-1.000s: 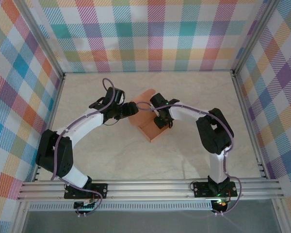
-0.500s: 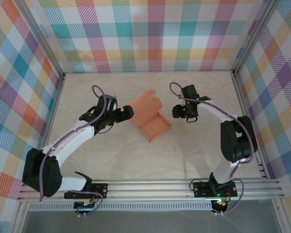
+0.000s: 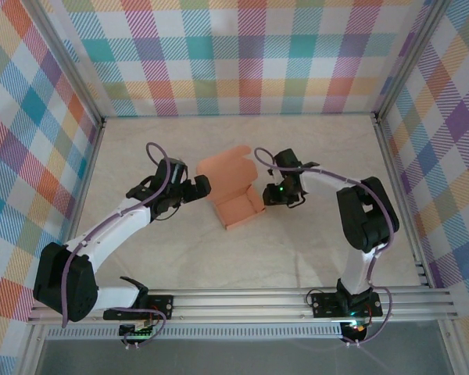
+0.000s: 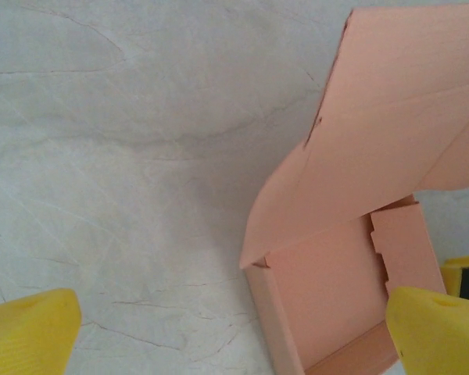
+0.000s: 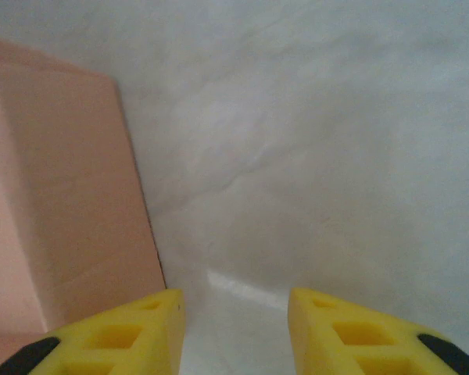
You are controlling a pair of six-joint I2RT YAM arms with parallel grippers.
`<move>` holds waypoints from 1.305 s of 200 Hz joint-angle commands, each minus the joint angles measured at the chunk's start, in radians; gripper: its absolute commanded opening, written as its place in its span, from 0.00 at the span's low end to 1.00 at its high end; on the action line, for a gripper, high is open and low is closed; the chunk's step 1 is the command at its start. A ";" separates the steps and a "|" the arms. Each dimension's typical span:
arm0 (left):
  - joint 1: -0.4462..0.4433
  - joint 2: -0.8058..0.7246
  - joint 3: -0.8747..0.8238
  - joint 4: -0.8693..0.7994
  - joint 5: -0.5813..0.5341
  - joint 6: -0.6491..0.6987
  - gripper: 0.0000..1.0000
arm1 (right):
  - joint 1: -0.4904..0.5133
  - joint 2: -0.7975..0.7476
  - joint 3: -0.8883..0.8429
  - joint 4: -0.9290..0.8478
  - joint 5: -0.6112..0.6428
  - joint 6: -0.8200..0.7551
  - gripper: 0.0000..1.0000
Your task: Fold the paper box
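The plaid-papered walls enclose the cell on three sides, with an aluminium rail across the near edge carrying both arm bases. The cream, marbled tabletop bears one loose item. The left arm curves in from the near left, and the right arm bends in from the near right, each trailed by a purple cable. The paper box sits near the middle of the tabletop, between the two arms' ends, part-folded: a shallow tray with raised walls and a lid flap standing open on its far-left side. The left fingers stand just left of the box, apart from it, and are spread wide; in the left wrist view they sit at opposite lower corners with nothing gripped, the box lying ahead and to the right. The right fingers stand at the box's right wall with a moderate gap; in the right wrist view they have bare tabletop between them and the box wall just to the left. Whether that finger touches the wall cannot be determined. The tray's near end is cut off by the left wrist frame and partly covered by a yellow finger; the right wrist view is blurred.
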 commanded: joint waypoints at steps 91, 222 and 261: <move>0.079 0.117 0.146 -0.016 0.058 0.072 1.00 | -0.022 -0.137 -0.012 0.015 0.013 0.071 0.40; 0.052 0.164 -0.133 0.318 0.336 -0.133 0.79 | 0.029 -0.093 -0.143 0.340 -0.243 0.315 0.27; 0.020 0.227 -0.133 0.343 0.350 -0.141 0.65 | 0.029 -0.069 -0.150 0.365 -0.273 0.321 0.17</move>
